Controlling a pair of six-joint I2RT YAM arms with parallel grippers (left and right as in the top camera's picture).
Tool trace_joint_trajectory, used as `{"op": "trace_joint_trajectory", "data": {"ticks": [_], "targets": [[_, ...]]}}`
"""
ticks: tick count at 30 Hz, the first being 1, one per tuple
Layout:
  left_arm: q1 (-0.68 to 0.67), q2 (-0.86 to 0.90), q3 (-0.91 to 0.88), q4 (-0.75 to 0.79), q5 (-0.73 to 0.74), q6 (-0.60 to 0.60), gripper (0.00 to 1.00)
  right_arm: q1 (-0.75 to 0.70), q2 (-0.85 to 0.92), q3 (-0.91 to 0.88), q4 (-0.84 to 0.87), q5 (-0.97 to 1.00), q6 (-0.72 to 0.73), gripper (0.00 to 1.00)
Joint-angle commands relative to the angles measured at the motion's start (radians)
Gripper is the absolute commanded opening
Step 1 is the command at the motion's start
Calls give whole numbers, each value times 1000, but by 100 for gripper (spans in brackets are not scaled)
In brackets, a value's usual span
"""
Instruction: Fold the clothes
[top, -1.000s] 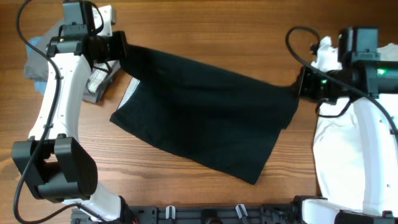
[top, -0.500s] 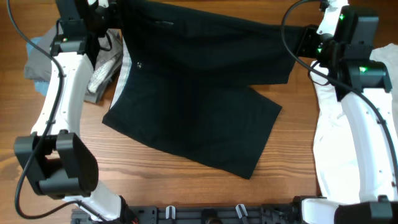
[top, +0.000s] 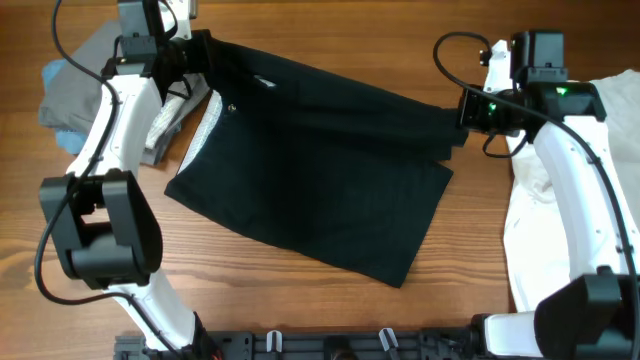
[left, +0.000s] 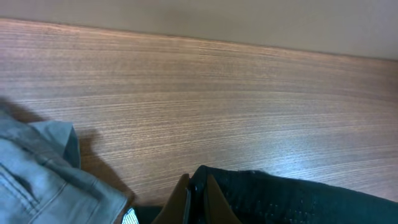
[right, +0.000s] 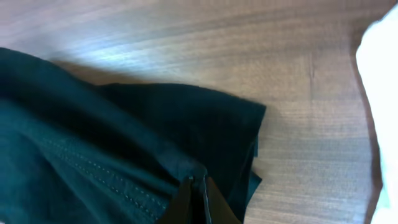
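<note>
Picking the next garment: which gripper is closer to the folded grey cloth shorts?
Left. The left gripper sits just beside the folded grey cloth shorts; the right gripper is across the black cloth shorts from them.

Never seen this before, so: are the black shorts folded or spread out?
Partly folded: black shorts mostly spread on the table, top edge held by left tool and right tool, overlapping the layer beneath.

Robot lab bench — wood-grain table, two white arms mounted at its edge, black cables trailing
</note>
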Motion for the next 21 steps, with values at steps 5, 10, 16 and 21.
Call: {"op": "trace_joint_trajectory", "data": {"ticks": [5, 10, 16, 21], "targets": [[36, -247, 9, -113, -39, 13, 4, -9, -248, 90, -34, -45, -18, 4], [36, -351, 9, -268, -226, 26, 4, -9, -430, 93, -101, -45, 77, 4], [32, -281, 9, -200, -215, 39, 4, -9, -286, 81, -82, -32, 86, 4], [-8, -94, 9, 81, -75, 38, 4, -9, -3, 81, 188, -31, 87, 4]]}}
